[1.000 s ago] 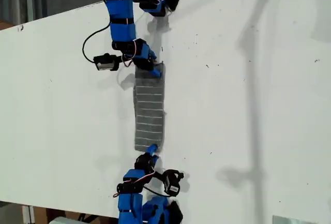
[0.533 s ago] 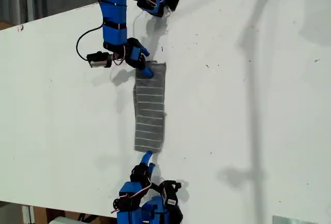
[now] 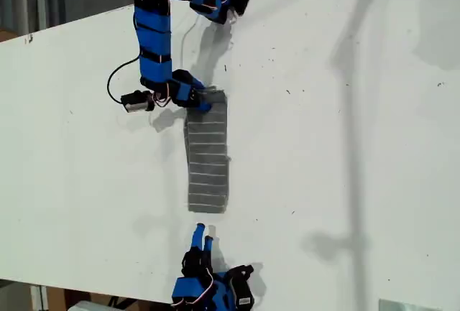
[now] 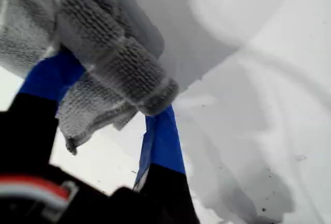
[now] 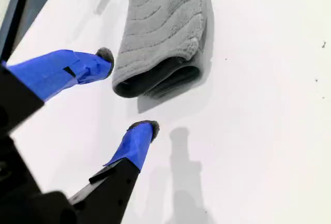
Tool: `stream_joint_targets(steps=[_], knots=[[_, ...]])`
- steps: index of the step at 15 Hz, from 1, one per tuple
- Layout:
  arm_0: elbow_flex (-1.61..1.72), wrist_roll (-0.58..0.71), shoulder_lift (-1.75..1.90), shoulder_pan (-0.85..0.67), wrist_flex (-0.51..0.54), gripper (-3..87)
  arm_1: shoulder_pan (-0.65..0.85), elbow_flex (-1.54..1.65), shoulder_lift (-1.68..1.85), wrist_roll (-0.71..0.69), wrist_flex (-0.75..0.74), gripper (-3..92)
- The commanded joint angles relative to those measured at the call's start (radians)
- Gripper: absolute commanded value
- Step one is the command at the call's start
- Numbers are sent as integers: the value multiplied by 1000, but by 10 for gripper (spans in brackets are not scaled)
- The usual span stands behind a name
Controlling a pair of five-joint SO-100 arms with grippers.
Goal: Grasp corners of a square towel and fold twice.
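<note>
Grey and striped, the towel (image 3: 208, 154) lay folded into a narrow strip on the white tabletop (image 3: 345, 146). My first gripper (image 4: 111, 115) had its fingers clenched on the strip's far end. My second gripper (image 5: 126, 92) hung released, just short of the near end.

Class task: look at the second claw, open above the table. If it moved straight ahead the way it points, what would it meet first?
Most likely the near folded end of the towel, lying ahead of my second claw. Nothing sits between them, though depth is uncertain.
</note>
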Motion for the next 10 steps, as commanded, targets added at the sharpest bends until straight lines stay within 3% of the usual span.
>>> stream_joint_targets(steps=[1, 6, 10], knots=[[34, -26, 95, 12, 35, 222, 48, 78, 23, 5, -2, -1], [46, -14, 97, -2, 23, 220, 32, 457, 416, 225, -20, -1], [58, 43, 94, -57, 3, 217, -267, 531, 813, 557, 213, -1]])
